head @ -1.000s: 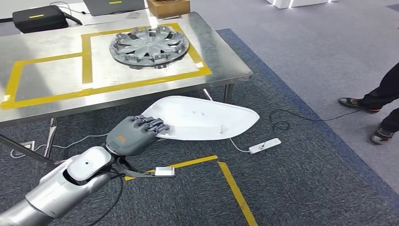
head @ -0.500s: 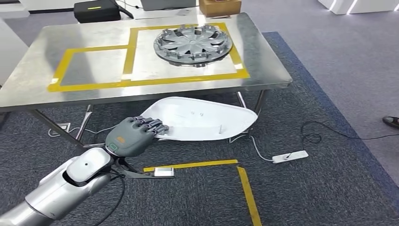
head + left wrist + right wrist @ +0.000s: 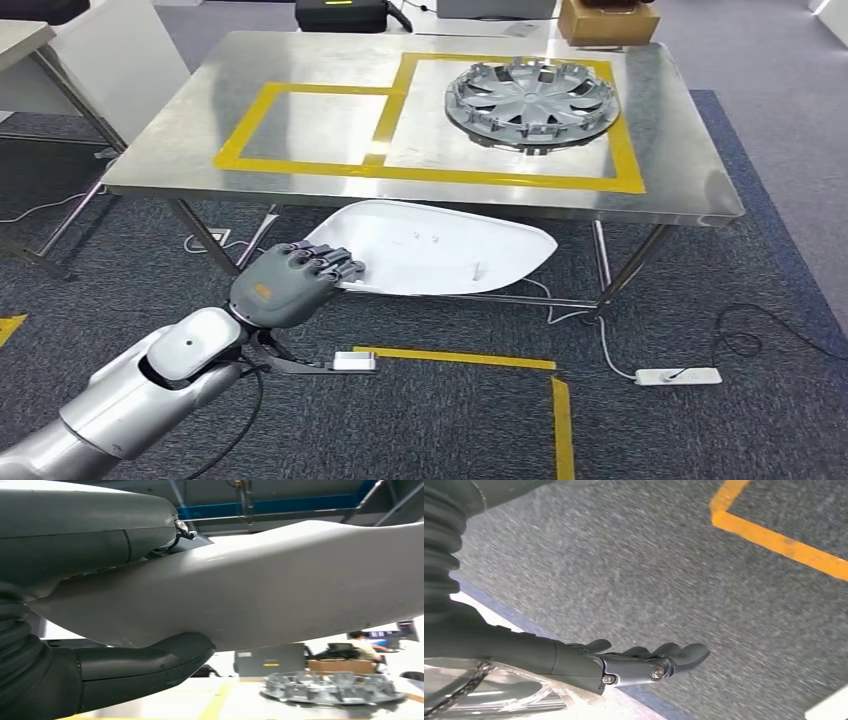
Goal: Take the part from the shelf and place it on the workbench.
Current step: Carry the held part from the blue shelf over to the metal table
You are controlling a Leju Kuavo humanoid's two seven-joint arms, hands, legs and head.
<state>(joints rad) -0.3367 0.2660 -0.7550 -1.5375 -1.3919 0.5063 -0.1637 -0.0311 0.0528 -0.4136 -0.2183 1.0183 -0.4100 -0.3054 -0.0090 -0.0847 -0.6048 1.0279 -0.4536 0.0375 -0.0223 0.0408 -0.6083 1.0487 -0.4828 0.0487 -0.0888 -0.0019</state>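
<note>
My left hand [image 3: 285, 285] grips the near end of a white, smooth, teardrop-shaped part [image 3: 450, 250], held flat in front of the steel workbench [image 3: 200, 140] and below its top. In the left wrist view the thumb [image 3: 150, 665] presses under the white part [image 3: 280, 590] with fingers over it. On the bench, yellow tape marks two rectangles; a silver wheel cover [image 3: 530, 95] lies in the right one and shows beyond the part as the wheel cover [image 3: 332, 687]. My right hand [image 3: 639, 662] hangs over the carpet, fingers loosely extended and holding nothing.
Yellow tape lines [image 3: 455, 357] run across the dark carpet in front of me. A white power strip [image 3: 678, 376] and its cable lie by the bench's right legs. A black case [image 3: 340, 12] and a cardboard box [image 3: 608, 20] sit beyond the bench. Another table [image 3: 20, 40] stands at far left.
The camera has turned, so the bench has slid rightward in the picture and a person's feet have left the view. My left hand still holds the white part the same way.
</note>
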